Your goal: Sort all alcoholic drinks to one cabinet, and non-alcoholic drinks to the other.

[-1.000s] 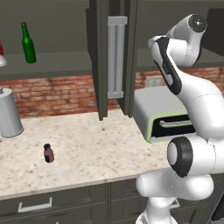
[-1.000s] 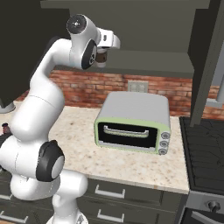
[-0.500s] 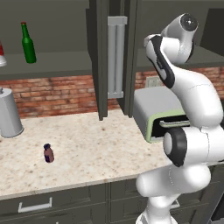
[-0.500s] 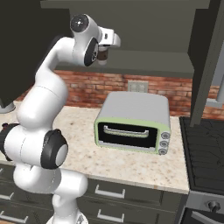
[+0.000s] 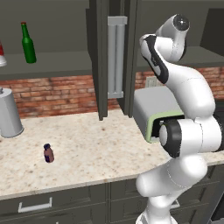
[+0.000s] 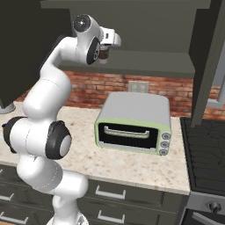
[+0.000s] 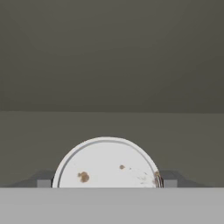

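The toaster oven [image 6: 132, 123] serves as the reference landmark; it stands on the speckled counter [image 5: 87, 153] against the brick wall.

Left base view: the left wall cabinet [image 5: 48, 65], up and left of the toaster oven, stands open, its door [image 5: 103, 57] edge-on beside the pale bar handle [image 5: 116, 57]. Its shelf carries the green bottle [image 5: 28, 43] upright, with the red-capped white bottle [image 5: 1, 57] at the frame edge, partly cut off. The grey canister [image 5: 8, 113] stands far left of the toaster oven on the counter. The purple bottle [image 5: 48, 153] stands alone, upright, left of the toaster oven, with bare counter on all sides.

Right base view: the right wall cabinet [image 6: 149, 57] sits directly above the toaster oven, its door [image 6: 211, 61] swung out to the right. The gripper [image 6: 105, 49] is raised above and left of the toaster oven, at the shelf's front edge, jaws set wide around the coffee cup [image 6: 103, 53].

Hand view: the cup's white lid [image 7: 107, 164], brown-spotted, sits between the finger tips [image 7: 43, 180], facing bare shelf and cabinet wall.
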{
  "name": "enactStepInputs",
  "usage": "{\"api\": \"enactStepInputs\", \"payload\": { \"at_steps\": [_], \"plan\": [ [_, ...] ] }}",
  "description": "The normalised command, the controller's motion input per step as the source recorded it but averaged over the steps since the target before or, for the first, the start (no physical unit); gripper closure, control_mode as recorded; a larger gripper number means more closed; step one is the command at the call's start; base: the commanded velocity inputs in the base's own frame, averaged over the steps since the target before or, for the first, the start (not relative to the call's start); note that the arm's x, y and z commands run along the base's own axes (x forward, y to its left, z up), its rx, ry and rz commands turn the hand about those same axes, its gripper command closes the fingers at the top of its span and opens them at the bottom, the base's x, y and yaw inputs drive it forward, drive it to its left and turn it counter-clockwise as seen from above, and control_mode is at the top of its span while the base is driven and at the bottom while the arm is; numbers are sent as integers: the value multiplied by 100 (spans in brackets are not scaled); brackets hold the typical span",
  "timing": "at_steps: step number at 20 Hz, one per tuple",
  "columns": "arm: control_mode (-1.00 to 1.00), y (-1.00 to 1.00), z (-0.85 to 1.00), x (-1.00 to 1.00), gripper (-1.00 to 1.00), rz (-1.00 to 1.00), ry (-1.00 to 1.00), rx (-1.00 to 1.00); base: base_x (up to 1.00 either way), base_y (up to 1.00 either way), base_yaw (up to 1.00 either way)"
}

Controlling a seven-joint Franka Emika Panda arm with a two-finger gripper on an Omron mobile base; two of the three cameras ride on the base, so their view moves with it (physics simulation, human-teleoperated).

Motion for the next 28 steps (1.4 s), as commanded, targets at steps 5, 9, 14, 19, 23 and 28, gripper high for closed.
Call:
{"api": "enactStepInputs", "payload": {
  "at_steps": [5,9,14,19,23,28],
  "plan": [
    [-100,7,-9,28,100,0,0,0,0,0,0],
    [-100,8,-9,28,100,0,0,0,0,0,0],
    [-100,7,-10,25,100,0,0,0,0,0,0],
    [-100,9,-12,22,100,0,0,0,0,0,0],
    [-100,8,-10,15,100,0,0,0,0,0,0],
    [-100,4,-10,13,100,0,0,0,0,0,0]
  ]
}}
